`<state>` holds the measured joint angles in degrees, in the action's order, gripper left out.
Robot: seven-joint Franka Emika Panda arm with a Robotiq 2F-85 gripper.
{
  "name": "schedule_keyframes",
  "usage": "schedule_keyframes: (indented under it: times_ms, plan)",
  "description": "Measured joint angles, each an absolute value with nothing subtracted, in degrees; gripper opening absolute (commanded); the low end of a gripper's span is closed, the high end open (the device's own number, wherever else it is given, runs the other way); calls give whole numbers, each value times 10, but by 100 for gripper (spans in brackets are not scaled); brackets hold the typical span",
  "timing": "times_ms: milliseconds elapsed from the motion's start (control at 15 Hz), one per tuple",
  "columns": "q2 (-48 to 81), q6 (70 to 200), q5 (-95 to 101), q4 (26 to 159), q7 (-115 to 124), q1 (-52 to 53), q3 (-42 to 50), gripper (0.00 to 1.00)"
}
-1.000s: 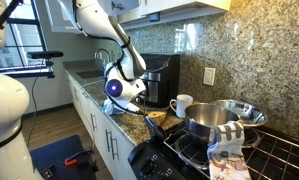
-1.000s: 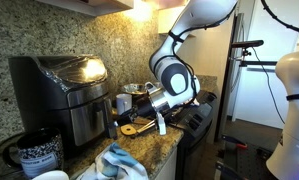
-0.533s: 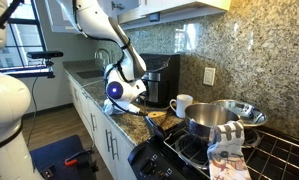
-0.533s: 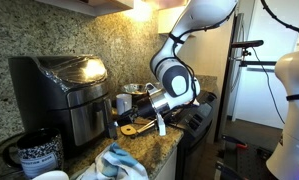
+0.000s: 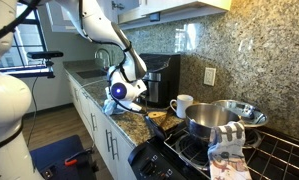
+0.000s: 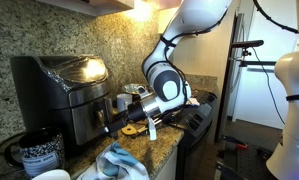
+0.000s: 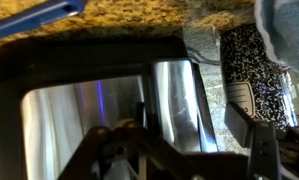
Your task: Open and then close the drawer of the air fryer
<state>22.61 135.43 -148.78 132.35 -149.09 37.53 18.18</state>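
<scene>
The air fryer (image 6: 57, 88) is a black box with a silver-grey top, standing on the granite counter against the wall. In an exterior view, the air fryer (image 5: 161, 78) is partly hidden behind the arm. Its drawer (image 6: 86, 122) is the shiny silver front and looks flush with the body. In the wrist view the drawer (image 7: 99, 110) fills the frame as a shiny panel in a dark surround. My gripper (image 6: 117, 122) is right at the drawer front. The gripper (image 7: 189, 150) is open, and its fingers (image 7: 259, 148) stand wide apart with the panel close ahead.
A white mug (image 5: 181, 104) and a steel pot (image 5: 211, 120) stand beside the fryer, by the stove (image 5: 189, 155). A speckled dark mug (image 6: 37, 155) and a blue cloth (image 6: 119, 160) lie at the counter's front. A wooden utensil (image 6: 135, 129) lies under the wrist.
The arm has swung in closer to the air fryer's front. The jaws, partly open before, have opened wider.
</scene>
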Motion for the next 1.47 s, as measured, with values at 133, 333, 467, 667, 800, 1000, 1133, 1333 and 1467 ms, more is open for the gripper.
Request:
schedule_keyframes:
  times_ms: [133,333,467,667,800,1000,1133,1333,1467]
  plan:
    - [244,1354,-1488,1305,-1491,377,177,100]
    - [262,1354,-1488,1289,-1491,378,176,100]
    - [266,1354,-1488,1287,-1491,378,176,100]
    - [268,1354,-1488,1287,-1491,378,175,100]
    - [268,1354,-1488,1287,-1491,378,175,100]
    - [268,1355,-1488,1289,-1490,379,175,100]
    - [267,1359,-1487,1292,-1483,380,173,100]
    - [254,1391,-1475,1297,-1482,330,117,100]
    - [244,1413,-1467,1297,-1482,293,81,100]
